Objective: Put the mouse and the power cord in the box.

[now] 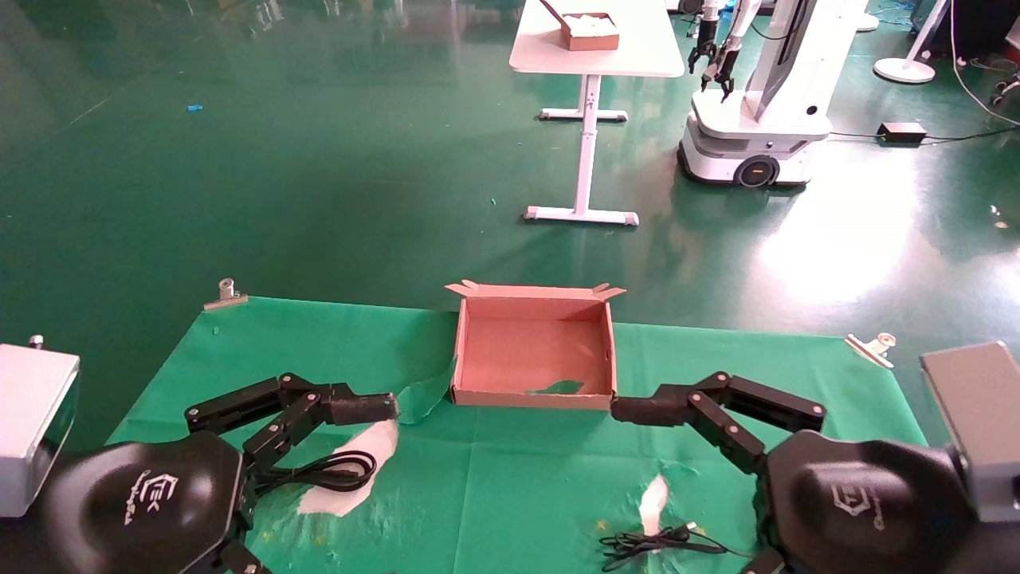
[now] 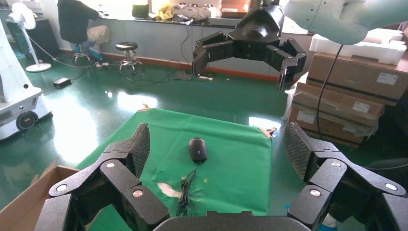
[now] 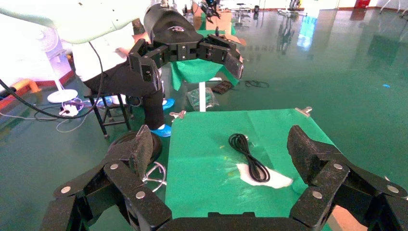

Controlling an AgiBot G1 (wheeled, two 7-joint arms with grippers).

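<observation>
Two items remain outside the box [image 1: 532,347]: neither the mouse [image 2: 197,148] nor the power cord [image 1: 331,469] has been packed, so no part of the task is done.

Left gripper [image 1: 374,408]: jaws spread wide, holding nothing. It hovers above the green cloth [image 1: 510,478], fingertips pointing toward the box's left wall. The power cord lies on the cloth below and slightly behind these jaws, in a loose coil across a white torn patch [image 1: 351,470]. It is not touched by either finger.

Right gripper [image 1: 629,410]: jaws spread wide, also empty. Its fingertips sit just beside the box's near right corner. The mouse lies on the cloth below this gripper; the left wrist view shows it beneath the right gripper's open jaws and well clear of them. The mouse's thin cord [image 1: 657,542] lies bundled on the cloth nearer the robot than the jaws.

Box: stands open between the two grippers, at the far middle of the cloth. Its floor holds no task item; only a green scrap shows at its front wall.

Remaining steps, as judged: grasp the power cord, place it in the box; grasp the mouse, place it in the box. The trailing mouse cord may catch on the box rim during transfer.
</observation>
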